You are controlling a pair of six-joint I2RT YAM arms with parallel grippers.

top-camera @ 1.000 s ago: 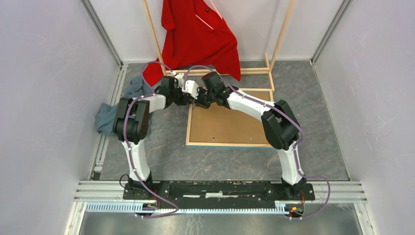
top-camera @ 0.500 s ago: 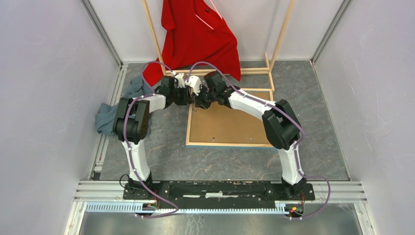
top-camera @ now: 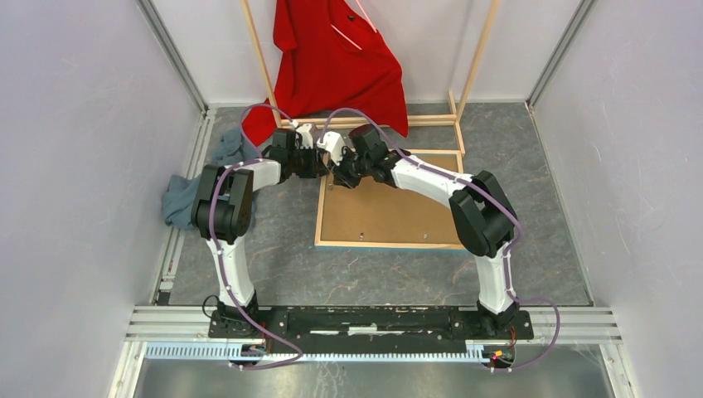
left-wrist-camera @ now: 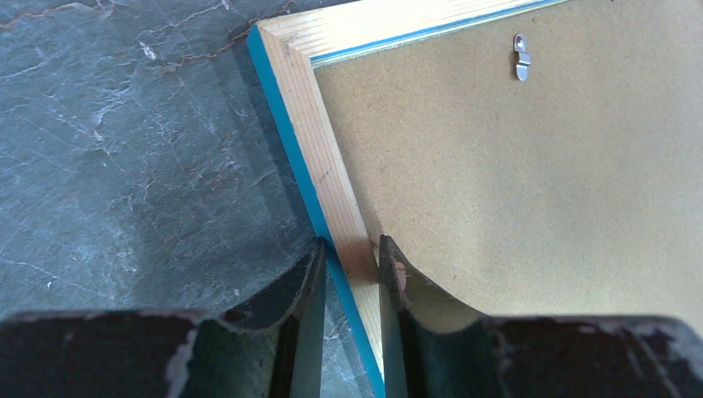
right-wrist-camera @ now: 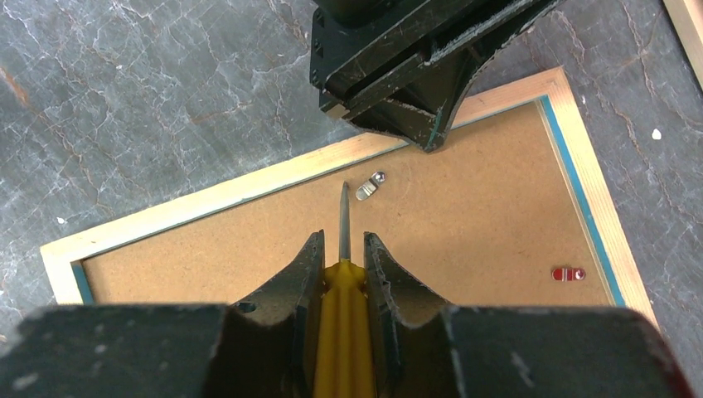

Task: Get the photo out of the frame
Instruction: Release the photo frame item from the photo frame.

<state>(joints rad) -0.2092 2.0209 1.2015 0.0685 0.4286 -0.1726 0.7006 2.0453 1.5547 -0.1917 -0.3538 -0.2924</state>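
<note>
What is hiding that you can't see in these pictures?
- Photo: hidden in every view; the frame lies face down and the backing board covers it.
- Screwdriver tip: right wrist view, too thin to tell if it touches the metal clip.
- Red shirt: top view, cut off by the upper edge.

High fixed view looking down, two wrist views close above the frame (left-wrist-camera: 332, 182), sharing its wooden edge.

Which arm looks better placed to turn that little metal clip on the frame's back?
Right: the right fingers hold a screwdriver whose tip is right by the clip. The left fingers are busy clamping the frame edge.
</note>
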